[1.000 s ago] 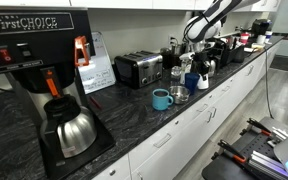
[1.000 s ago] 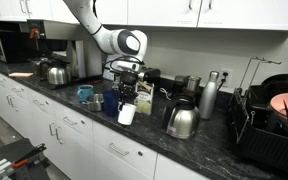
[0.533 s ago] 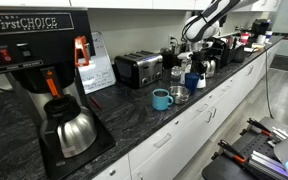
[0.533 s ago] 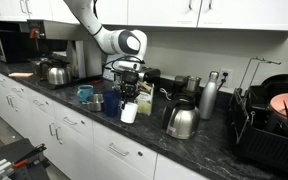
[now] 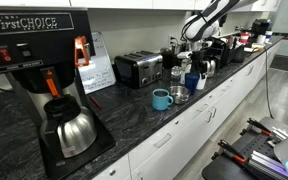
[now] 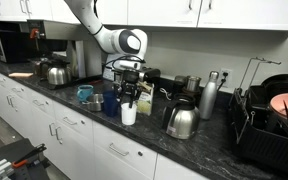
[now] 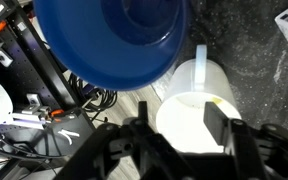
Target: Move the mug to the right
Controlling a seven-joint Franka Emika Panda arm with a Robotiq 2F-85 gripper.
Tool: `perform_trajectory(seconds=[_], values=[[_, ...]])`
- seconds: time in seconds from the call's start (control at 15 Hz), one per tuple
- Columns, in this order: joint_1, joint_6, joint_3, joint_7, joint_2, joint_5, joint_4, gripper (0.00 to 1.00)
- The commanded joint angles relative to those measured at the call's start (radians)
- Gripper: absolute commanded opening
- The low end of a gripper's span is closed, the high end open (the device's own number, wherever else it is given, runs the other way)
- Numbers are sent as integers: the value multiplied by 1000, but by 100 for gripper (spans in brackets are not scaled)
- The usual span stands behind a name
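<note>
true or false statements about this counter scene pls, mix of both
1. The gripper is directly over the white mug. True.
2. The teal mug lies tipped on its side. False: it stands upright on the counter.
3. In the wrist view, a dark blue cup sits close beside the white mug. True.
4. The toaster is bright red. False: it is silver and black.

Exterior views face oppositely along the counter (image 5: pixel 134 118); wrist looks down
</note>
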Motion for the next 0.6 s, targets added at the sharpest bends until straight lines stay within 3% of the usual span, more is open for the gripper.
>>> perform_trajectory(seconds=[0.0,0.07,0.13,0.53], values=[[-2,6,-2,-10,-20,12,17,90],[-3,5,-1,-12,-31,13,20,98],[-1,0,0,-14,-50,7,20,99],[-3,-153,17,-82,-210,-6,-2,100]])
